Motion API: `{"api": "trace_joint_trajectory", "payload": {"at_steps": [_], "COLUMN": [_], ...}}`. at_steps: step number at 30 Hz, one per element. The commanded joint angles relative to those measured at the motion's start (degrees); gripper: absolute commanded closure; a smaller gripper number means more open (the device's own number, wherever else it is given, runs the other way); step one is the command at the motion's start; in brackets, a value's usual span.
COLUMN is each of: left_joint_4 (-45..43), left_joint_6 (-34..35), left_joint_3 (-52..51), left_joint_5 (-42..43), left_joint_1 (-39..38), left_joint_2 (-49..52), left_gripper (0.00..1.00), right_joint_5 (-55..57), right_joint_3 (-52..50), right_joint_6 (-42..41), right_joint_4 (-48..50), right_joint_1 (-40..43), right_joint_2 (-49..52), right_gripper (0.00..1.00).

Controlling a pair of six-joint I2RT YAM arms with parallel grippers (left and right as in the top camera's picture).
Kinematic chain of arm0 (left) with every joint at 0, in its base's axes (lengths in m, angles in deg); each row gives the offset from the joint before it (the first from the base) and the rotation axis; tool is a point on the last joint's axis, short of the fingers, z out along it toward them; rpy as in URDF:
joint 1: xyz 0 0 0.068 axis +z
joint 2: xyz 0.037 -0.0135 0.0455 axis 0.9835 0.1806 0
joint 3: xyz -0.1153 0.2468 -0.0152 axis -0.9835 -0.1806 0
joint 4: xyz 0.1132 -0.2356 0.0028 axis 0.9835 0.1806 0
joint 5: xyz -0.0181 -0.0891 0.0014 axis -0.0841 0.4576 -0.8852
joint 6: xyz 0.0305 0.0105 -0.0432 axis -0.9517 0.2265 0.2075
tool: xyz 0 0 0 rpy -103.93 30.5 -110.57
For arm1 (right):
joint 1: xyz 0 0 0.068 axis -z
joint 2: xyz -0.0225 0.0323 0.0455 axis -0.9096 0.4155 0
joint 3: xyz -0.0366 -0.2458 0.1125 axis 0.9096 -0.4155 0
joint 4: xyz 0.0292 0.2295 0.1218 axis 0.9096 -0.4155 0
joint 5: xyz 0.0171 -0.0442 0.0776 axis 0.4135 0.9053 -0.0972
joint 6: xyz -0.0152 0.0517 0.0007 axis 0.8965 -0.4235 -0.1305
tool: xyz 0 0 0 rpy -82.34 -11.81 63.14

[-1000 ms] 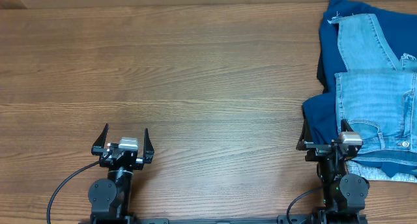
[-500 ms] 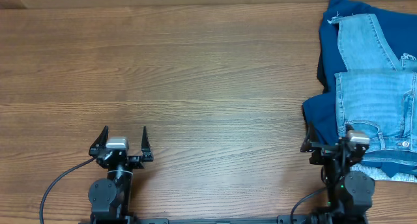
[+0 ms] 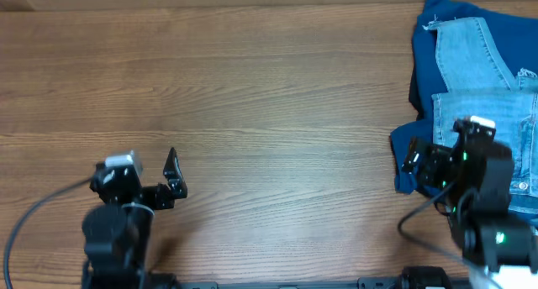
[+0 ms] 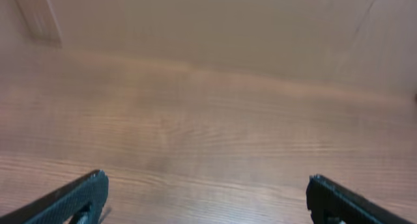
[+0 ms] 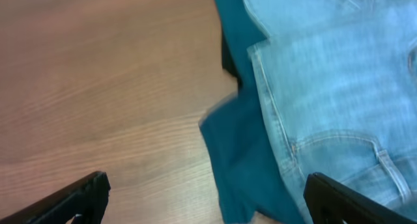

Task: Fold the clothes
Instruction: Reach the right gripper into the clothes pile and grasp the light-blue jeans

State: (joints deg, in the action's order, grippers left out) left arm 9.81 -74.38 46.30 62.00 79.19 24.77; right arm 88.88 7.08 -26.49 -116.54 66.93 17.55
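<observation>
The light-blue denim jeans (image 3: 481, 112) lie crumpled at the table's far right, on top of a dark royal-blue garment (image 3: 427, 37). In the right wrist view the jeans (image 5: 339, 74) fill the upper right, with a stitched pocket seam showing. My right gripper (image 3: 433, 153) is open and empty, hovering over the left edge of the dark blue garment; in its own view the right gripper (image 5: 207, 199) has its fingers wide apart above wood and blue fabric. My left gripper (image 3: 143, 176) is open and empty over bare wood at the front left, and its own view shows the left gripper (image 4: 205, 199) the same.
The dark blue garment (image 5: 241, 139) lies under the jeans and sticks out on their left. The wooden table (image 3: 269, 96) stretches left of the pile. A pale wall runs behind the table (image 4: 208, 28).
Both arms have lifted from their rest poses. The left gripper shifted left; the right gripper moved up and forward over the edge of the clothes pile. The clothes have not moved.
</observation>
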Motion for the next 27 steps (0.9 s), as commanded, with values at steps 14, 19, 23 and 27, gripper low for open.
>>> {"api": "trace_joint_trajectory", "payload": {"at_steps": [14, 19, 23, 27], "left_joint_4": [14.53, 14.51, 14.51, 14.51], "left_joint_6": [1.2, 1.2, 1.2, 1.2], "left_joint_3": [18.73, 18.73, 18.73, 18.73], "left_joint_5": [3.45, 3.45, 3.45, 3.48], "left_joint_1": [0.0, 0.0, 0.0, 0.0], "left_joint_2": [25.4, 25.4, 25.4, 25.4], "left_gripper": [0.0, 0.0, 0.0, 0.0], "right_joint_5": [2.93, 2.97, 3.19, 3.19], "right_joint_3": [17.14, 17.14, 17.09, 16.98], "right_joint_6": [-1.66, -0.63, 0.0, 0.26], "right_joint_4": [-15.72, -14.82, -14.21, -13.97], "right_joint_1": [20.37, 20.35, 20.35, 20.35], "right_joint_2": [36.83, 47.43, 51.43, 51.65], "right_gripper": [0.0, 0.0, 0.01, 0.02]}}
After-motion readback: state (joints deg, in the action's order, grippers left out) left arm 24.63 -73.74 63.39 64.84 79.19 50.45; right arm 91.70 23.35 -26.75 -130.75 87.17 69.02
